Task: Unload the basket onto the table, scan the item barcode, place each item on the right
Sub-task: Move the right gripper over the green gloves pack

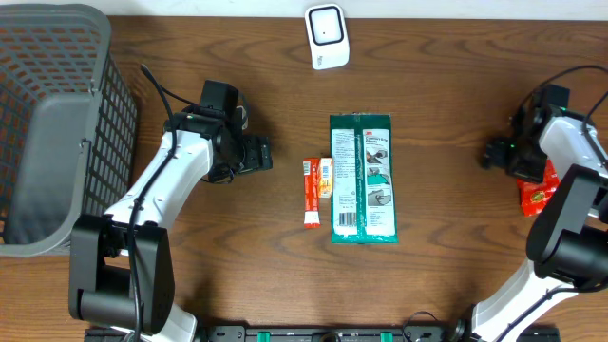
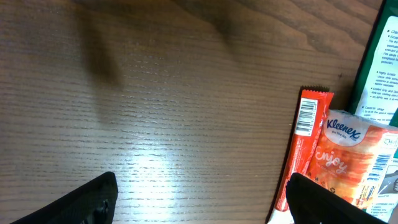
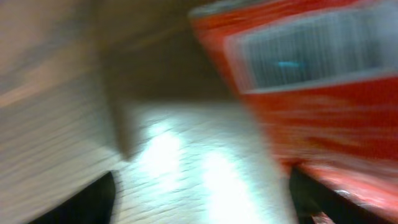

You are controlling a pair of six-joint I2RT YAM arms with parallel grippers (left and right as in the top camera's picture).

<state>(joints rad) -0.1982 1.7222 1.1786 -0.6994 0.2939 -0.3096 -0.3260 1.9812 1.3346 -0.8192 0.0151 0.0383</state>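
Note:
The white barcode scanner point(image 1: 326, 36) stands at the table's far edge. Mid-table lie a green pack point(image 1: 362, 179), a slim red bar point(image 1: 311, 193) and a small orange Kleenex pack point(image 1: 326, 177). My left gripper point(image 1: 261, 154) is open just left of them, nothing between its jaws. In the left wrist view the red bar point(image 2: 305, 155), its barcode facing up, runs under the right finger point(image 2: 323, 202), beside the Kleenex pack point(image 2: 348, 155). My right gripper point(image 1: 494, 152) hovers open at far right, next to a red packet point(image 1: 538, 190). That packet point(image 3: 311, 81) is blurred in the right wrist view.
A grey mesh basket point(image 1: 57, 123) fills the left edge of the table. The green pack's edge point(image 2: 379, 68) shows at the top right of the left wrist view. Bare wood lies under the left gripper.

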